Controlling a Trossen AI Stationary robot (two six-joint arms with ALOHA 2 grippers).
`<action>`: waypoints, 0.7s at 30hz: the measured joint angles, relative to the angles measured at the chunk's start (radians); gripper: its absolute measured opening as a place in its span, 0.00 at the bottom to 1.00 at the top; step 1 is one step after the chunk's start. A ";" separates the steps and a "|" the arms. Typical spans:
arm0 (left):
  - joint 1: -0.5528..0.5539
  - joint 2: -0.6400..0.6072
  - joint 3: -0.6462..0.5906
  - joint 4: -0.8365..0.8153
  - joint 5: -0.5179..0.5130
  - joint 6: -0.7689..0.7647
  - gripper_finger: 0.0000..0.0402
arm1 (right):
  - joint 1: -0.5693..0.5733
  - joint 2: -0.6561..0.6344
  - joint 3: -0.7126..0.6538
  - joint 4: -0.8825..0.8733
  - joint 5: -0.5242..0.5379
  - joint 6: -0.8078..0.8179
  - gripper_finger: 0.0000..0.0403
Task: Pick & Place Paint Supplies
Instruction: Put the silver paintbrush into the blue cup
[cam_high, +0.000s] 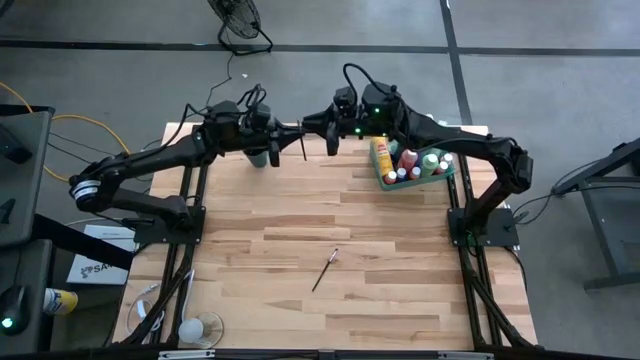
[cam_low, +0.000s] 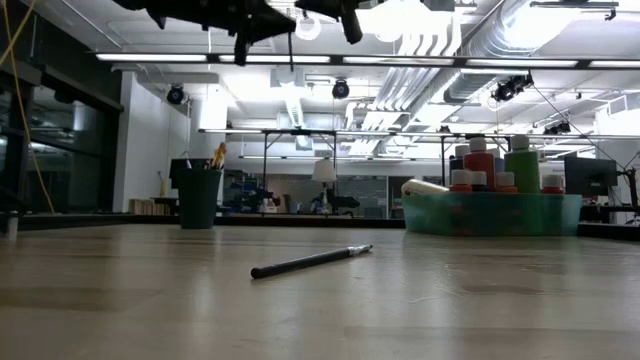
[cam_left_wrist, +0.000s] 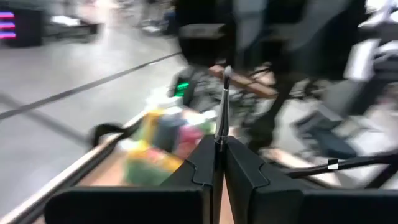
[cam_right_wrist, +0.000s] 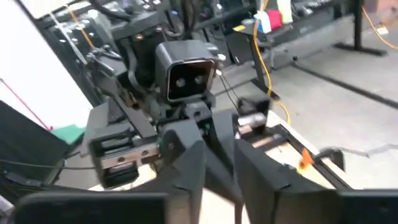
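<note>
The translucent green plastic tray (cam_high: 383, 183) already holds small capped paint bottles (cam_high: 409, 163), the left claw (cam_high: 292, 135) is clamped on a thin dark-handled paintbrush (cam_high: 303, 143), the right claw (cam_high: 312, 124) facing it shows a narrow gap between its fingers and nothing held, and another thin dark paintbrush (cam_high: 325, 270) waits on the wooden tabletop (cam_high: 300, 240)

I can read almost nothing from here. A white sheet (cam_high: 97, 268) lying on the floor off the table's left edge carries dark print that begins with what looks like "SA", and the rest I cannot make out. The labels on the paint bottles (cam_high: 410, 165) in the tray at the table's far right corner are too small for me to read.
</note>
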 joint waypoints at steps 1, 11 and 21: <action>0.000 -0.005 0.000 -0.025 -0.032 0.012 0.03 | -0.006 -0.009 0.000 -0.018 0.000 0.006 0.20; 0.000 -0.041 -0.001 -0.286 -0.521 0.105 0.02 | -0.044 -0.085 0.000 -0.174 0.038 -0.002 0.58; 0.000 -0.051 -0.040 -0.360 -0.885 0.079 0.02 | -0.044 -0.101 0.000 -0.215 0.056 -0.014 0.65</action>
